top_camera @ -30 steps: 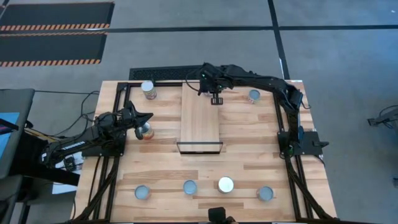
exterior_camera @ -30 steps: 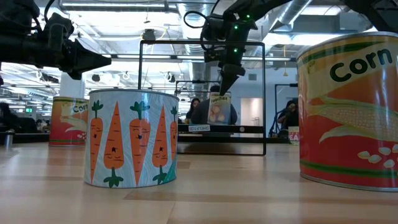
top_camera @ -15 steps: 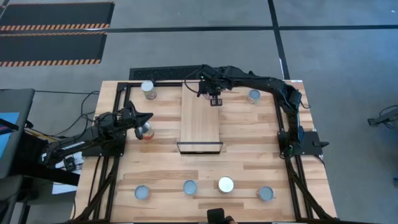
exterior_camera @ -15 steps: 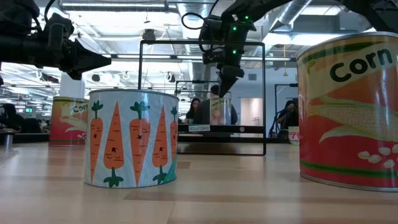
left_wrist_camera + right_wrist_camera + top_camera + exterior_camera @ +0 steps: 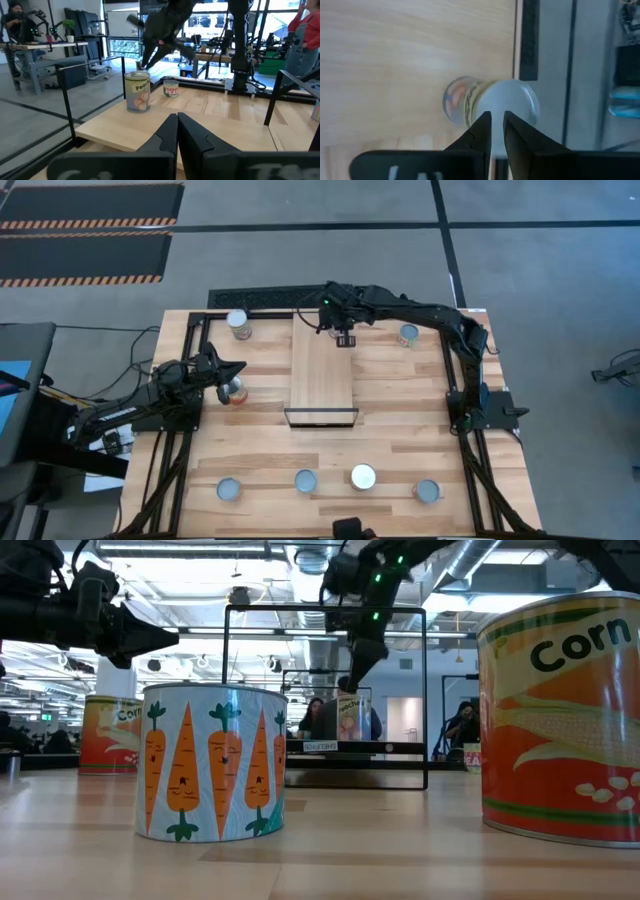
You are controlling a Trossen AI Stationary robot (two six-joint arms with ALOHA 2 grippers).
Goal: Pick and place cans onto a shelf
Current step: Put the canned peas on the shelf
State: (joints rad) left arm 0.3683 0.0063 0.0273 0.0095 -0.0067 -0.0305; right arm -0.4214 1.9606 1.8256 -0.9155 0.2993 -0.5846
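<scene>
A peach-labelled can (image 5: 137,90) stands upright on its base at the far end of the light-wood shelf (image 5: 322,375). It also shows in the low view (image 5: 350,718) and, from above, in the right wrist view (image 5: 490,102). My right gripper (image 5: 362,658) hangs above this can, pointing down, fingers almost together and apart from it. My left gripper (image 5: 240,369) is shut and empty, held above the table's left side just beyond a can (image 5: 235,392). Other cans stand on the table: far left (image 5: 238,323), far right (image 5: 408,334) and several along the near edge (image 5: 305,480).
The shelf's black frame (image 5: 325,690) rises around the plank. In the low view a carrot can (image 5: 210,760) and a corn can (image 5: 560,720) stand close to the camera. Black rails (image 5: 190,360) run along the table's left and right sides. People sit in the room behind (image 5: 315,715).
My right gripper has gone up, away from the peach can, and a little toward the table's far edge. The can stays upright on the shelf.
</scene>
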